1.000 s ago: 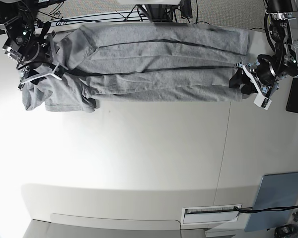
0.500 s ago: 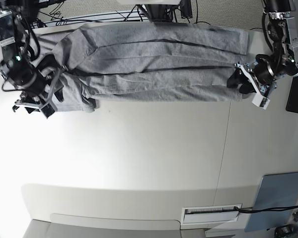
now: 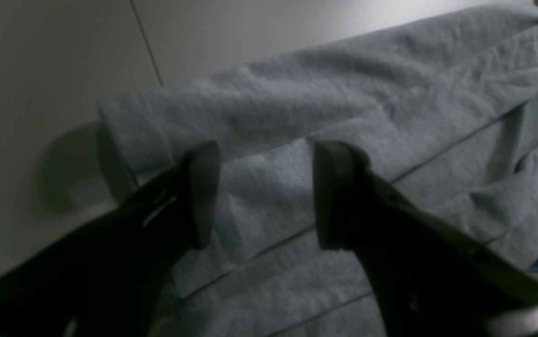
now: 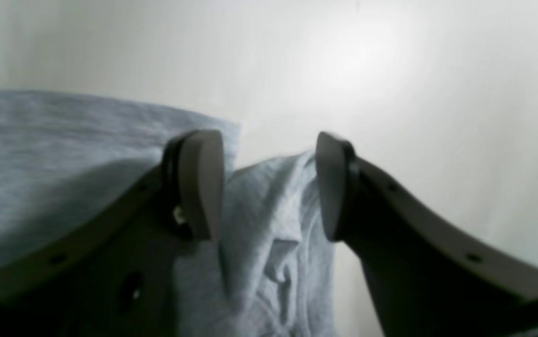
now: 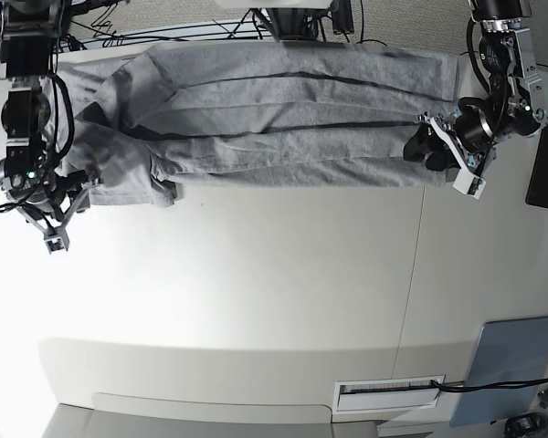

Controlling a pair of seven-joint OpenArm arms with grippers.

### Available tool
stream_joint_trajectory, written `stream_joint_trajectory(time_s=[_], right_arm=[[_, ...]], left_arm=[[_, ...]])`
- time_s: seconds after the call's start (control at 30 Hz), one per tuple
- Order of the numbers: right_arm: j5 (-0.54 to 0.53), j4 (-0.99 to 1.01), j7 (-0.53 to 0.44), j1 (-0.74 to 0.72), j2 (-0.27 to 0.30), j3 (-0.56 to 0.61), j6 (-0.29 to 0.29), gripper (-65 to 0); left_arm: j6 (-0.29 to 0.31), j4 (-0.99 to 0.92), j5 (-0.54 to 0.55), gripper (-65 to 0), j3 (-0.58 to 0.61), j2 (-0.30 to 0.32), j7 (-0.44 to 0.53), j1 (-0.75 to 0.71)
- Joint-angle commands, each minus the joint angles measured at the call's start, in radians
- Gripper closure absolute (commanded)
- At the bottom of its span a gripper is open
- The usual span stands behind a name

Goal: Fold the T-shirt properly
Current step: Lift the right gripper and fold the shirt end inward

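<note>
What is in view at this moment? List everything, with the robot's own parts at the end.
T-shirt: one, heather grey, lying lengthwise along the far edge of the table, folded into a long band with a sleeve sticking out at the base view's left end.
Table: one, white, with a seam running down its right part in the base view.
Flat panel: one, blue-grey, near corner at the base view's right.
Vent-like slot: one, white with a dark slit, near edge.
Cables: several, black, behind the table.
Left gripper: one, black, open, over the shirt's end at the base view's right.
Right gripper: one, black, open, over the sleeve end.
</note>
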State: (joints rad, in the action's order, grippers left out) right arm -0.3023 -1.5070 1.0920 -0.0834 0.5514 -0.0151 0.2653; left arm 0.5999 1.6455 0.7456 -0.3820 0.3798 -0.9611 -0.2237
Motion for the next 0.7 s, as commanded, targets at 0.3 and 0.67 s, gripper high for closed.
stream_joint_trajectory(time_s=[0.3, 0.67], right_arm=[[-0.1, 0.159, -0.051, -0.101, 0.023, -0.008, 0.087, -31.2], [-0.101, 0.159, -0.12, -0.102, 0.022, -0.008, 0.169, -31.2]], left_arm=[[0.004, 0.018, 0.017, -32.6, -0.008, 0.014, 0.019, 0.007], [0.004, 0.018, 0.017, -32.6, -0.008, 0.013, 0.019, 0.007]])
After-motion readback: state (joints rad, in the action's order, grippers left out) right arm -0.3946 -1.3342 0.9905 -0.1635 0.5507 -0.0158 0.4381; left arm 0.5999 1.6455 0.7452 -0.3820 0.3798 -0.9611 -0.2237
